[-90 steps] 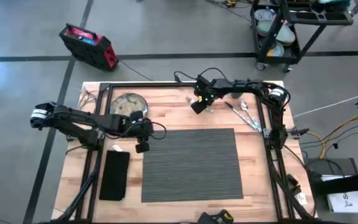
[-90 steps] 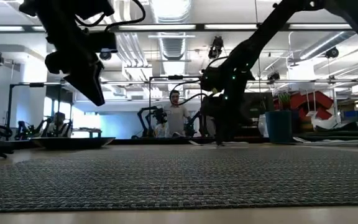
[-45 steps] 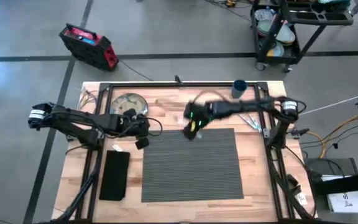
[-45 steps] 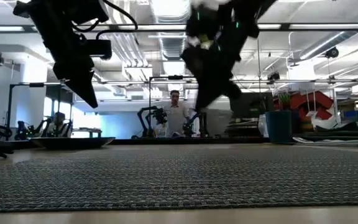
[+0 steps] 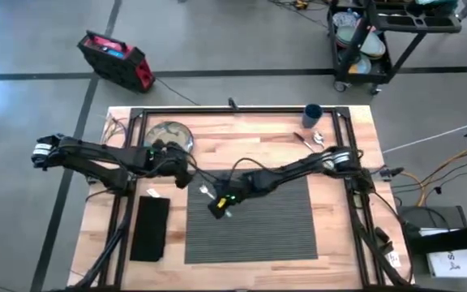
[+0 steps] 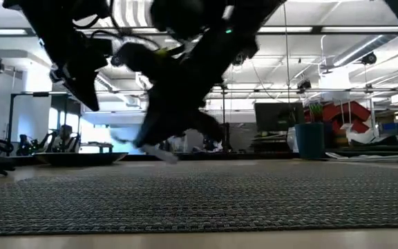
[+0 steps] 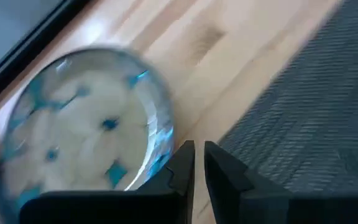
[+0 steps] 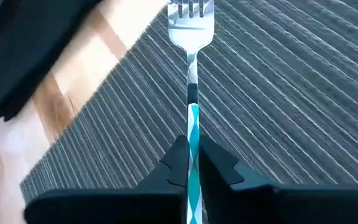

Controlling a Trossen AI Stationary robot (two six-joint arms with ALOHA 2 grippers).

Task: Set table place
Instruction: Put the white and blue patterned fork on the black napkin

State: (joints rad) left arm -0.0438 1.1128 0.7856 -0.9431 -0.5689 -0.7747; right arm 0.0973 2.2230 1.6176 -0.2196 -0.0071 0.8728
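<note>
My right gripper reaches across the dark ribbed placemat to its left part and is shut on a fork with a blue-and-white patterned handle. My left gripper hovers shut and empty over bare wood, between the round silvery plate and the placemat's far left corner. The plate lies flat on the table. A black napkin lies on the wood left of the placemat. The dark blue cup stands at the far edge, with two more utensils lying near it. My right gripper pinches the fork's patterned handle between its two fingers. The fingers slant down from the table's right side and lie along the fork. The tines point away from the gripper, out over the placemat's left part, low above it.
Black metal rails edge the wooden tabletop. The placemat's middle and right part are bare. A red case and a cart stand on the floor beyond the far edge.
My right gripper has carried the fork from the far side of the table, near the other utensils, toward the near left, coming down low over the placemat's left part. My left gripper has drawn a little toward the far edge, nearer the plate.
</note>
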